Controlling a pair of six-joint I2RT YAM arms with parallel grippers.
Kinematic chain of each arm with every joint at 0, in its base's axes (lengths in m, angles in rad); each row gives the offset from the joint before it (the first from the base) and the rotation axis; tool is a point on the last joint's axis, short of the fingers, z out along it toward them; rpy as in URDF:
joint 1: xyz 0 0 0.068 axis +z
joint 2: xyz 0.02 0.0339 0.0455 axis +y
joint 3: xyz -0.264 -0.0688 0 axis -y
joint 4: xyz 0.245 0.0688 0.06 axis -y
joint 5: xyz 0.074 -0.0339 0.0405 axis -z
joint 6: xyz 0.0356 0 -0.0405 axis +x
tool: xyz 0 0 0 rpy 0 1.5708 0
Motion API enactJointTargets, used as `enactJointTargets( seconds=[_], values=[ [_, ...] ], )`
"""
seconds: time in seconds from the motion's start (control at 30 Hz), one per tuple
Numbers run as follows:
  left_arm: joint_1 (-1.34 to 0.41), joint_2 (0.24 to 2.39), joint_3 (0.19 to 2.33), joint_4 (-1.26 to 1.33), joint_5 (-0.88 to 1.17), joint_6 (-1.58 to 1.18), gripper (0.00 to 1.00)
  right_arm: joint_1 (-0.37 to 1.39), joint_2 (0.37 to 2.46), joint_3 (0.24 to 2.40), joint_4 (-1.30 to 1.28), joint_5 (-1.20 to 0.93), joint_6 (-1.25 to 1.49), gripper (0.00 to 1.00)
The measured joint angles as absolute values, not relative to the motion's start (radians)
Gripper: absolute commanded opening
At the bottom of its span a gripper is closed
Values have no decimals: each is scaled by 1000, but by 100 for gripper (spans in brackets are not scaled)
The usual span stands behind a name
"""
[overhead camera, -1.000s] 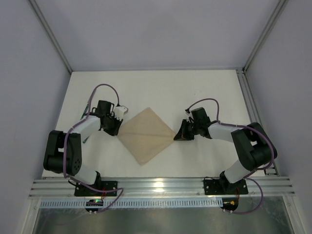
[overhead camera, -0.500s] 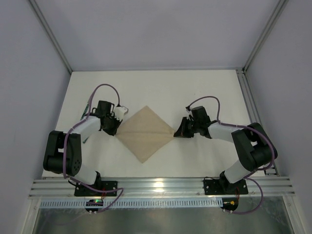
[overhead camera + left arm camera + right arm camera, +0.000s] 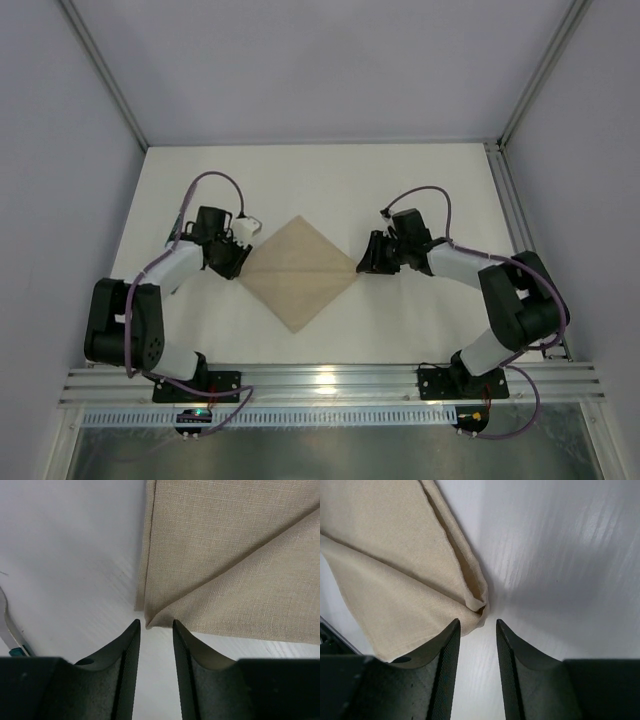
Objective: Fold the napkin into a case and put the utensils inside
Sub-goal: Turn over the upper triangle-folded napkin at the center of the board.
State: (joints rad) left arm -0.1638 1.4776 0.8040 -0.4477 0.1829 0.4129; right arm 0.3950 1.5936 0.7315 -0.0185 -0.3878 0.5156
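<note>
So far only an early part of the job appears to be done. On the white surface [image 3: 420, 190] the napkin [image 3: 300, 275] is laid flat about midway between the left and right edges. It is turned so that its corners point to the far edge, the near edge and each side. A faint line is seen across it from left corner to right corner. In both wrist views one layer of cloth is seen lying over another, so at least one fold is judged to be made. The long narrow case is not yet formed, since the cloth is about as wide as it is deep.

The left gripper [image 3: 238, 262] is held at the napkin's left corner and the right gripper [image 3: 366, 262] at its right corner. In the left wrist view the jaws are seen apart, with the cloth corner just ahead of the gap and nothing pinched. The same is shown in the right wrist view: the jaws are apart and the doubled corner lies just beyond the tips, not clamped.

Only a small part of one utensil [image 3: 6, 622] is caught, at the left border of the left wrist view. A silver end and a bit of teal handle are seen lying on the bare surface, apart from the cloth. Whether it is knife or fork cannot be told, and the other is not made out. Nothing is placed inside the cloth. The further folds into a narrow packet and the loading of both pieces are judged to be left.
</note>
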Motion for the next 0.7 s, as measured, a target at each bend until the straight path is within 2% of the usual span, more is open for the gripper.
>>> enactJointTargets(
  seconds=[0.2, 0.27, 0.3, 0.33, 0.43, 0.7],
  values=[
    [-164, 1380, 847, -527, 210, 404, 37, 472, 1454, 800, -176, -266, 448, 38],
    [-164, 1359, 867, -545, 230, 400, 33, 541, 1423, 825, -204, -224, 442, 31],
    [-164, 1355, 873, -550, 239, 398, 32, 572, 1419, 833, -209, -210, 440, 22],
    [-164, 1354, 876, -551, 246, 397, 31, 601, 1419, 839, -207, -206, 435, 18],
    [-169, 1378, 876, -556, 258, 393, 31, 649, 1448, 840, -195, -224, 439, 11],
    [-191, 1500, 876, -527, 231, 376, 32, 630, 1605, 839, -136, -280, 439, 6]
  ],
)
